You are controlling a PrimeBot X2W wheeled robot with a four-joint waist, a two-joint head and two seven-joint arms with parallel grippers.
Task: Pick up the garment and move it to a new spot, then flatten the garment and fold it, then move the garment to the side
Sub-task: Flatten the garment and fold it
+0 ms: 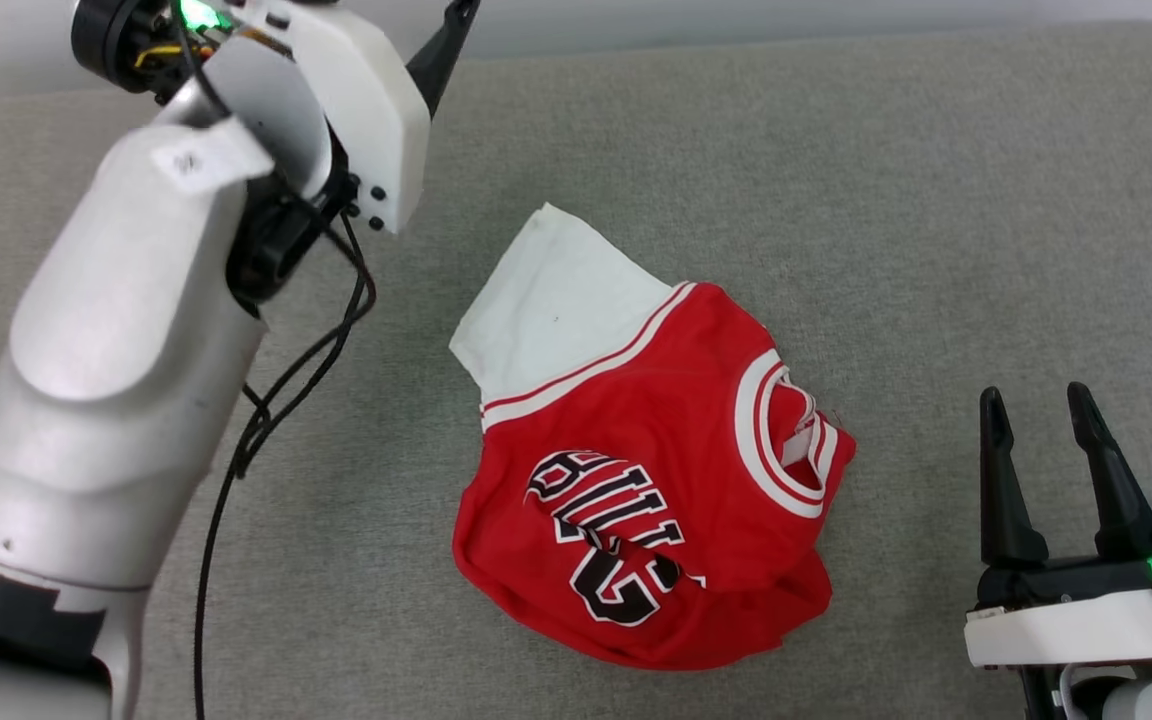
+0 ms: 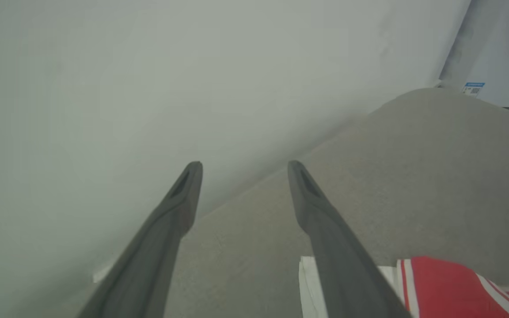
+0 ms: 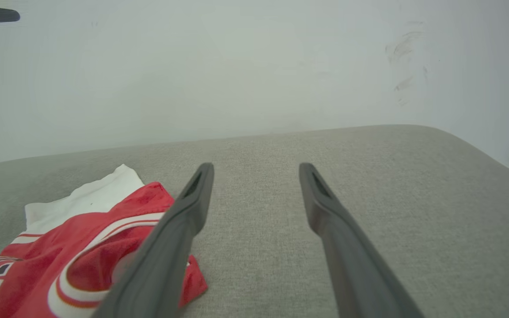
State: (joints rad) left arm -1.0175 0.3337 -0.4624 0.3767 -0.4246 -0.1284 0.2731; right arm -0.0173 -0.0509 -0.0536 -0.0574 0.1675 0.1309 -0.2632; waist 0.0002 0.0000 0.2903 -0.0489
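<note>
The garment (image 1: 636, 480) lies crumpled in the middle of the grey padded surface (image 1: 886, 200). It is red, with a white sleeve pointing up-left, a striped collar at the right and black lettering facing up. My left arm is raised at the upper left, and one dark finger (image 1: 446, 50) of its gripper pokes up by the far edge. In the left wrist view that gripper (image 2: 245, 167) is open and empty above the surface, with the garment (image 2: 440, 282) below it at the lower right. My right gripper (image 1: 1036, 410) stands open to the right of the garment (image 3: 60, 256), apart from it and empty.
A pale wall (image 3: 254, 66) rises behind the surface's far edge. A white box with a small label (image 2: 493, 66) stands beyond a rounded corner of the surface. Black cables (image 1: 266, 420) hang from my left arm. Bare grey surface surrounds the garment.
</note>
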